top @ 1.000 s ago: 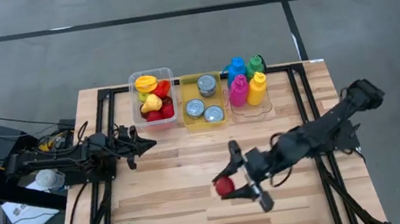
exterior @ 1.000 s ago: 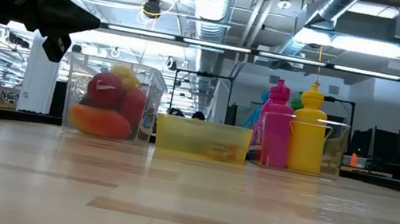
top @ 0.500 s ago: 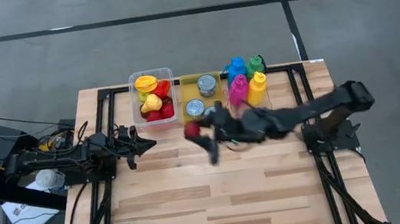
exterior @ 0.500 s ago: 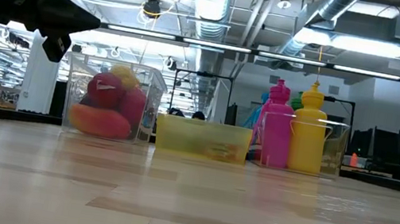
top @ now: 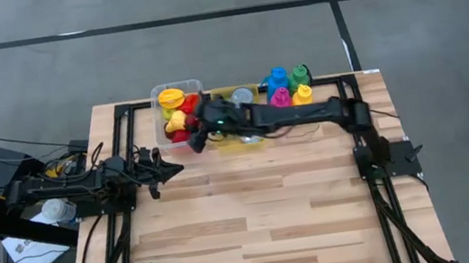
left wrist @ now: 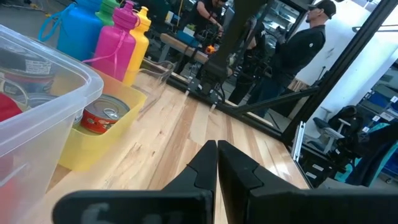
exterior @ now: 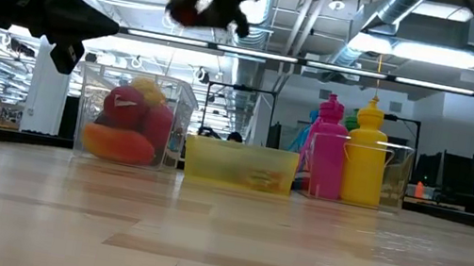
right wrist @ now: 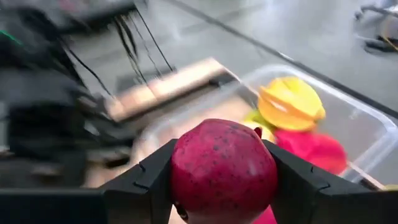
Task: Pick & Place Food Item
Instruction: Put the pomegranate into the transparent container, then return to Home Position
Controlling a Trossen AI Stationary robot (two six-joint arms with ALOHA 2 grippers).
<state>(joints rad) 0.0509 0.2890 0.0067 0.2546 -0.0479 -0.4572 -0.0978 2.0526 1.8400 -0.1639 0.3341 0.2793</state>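
Right hand (top: pixel 199 134) over clear fruit bin (top: pixel 180 115); left hand (top: pixel 169 168) shut.

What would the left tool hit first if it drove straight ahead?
Probably nothing soon: the shut left tool points right across bare table, passing just in front of the yellow bin. Depth is unclear.

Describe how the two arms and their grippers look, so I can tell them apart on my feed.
Both are dark, jointed arms. The left gripper ends in two slim black fingers and trails loose black cables. The right gripper has broad black angular fingers; a small green light shows near its wrist.
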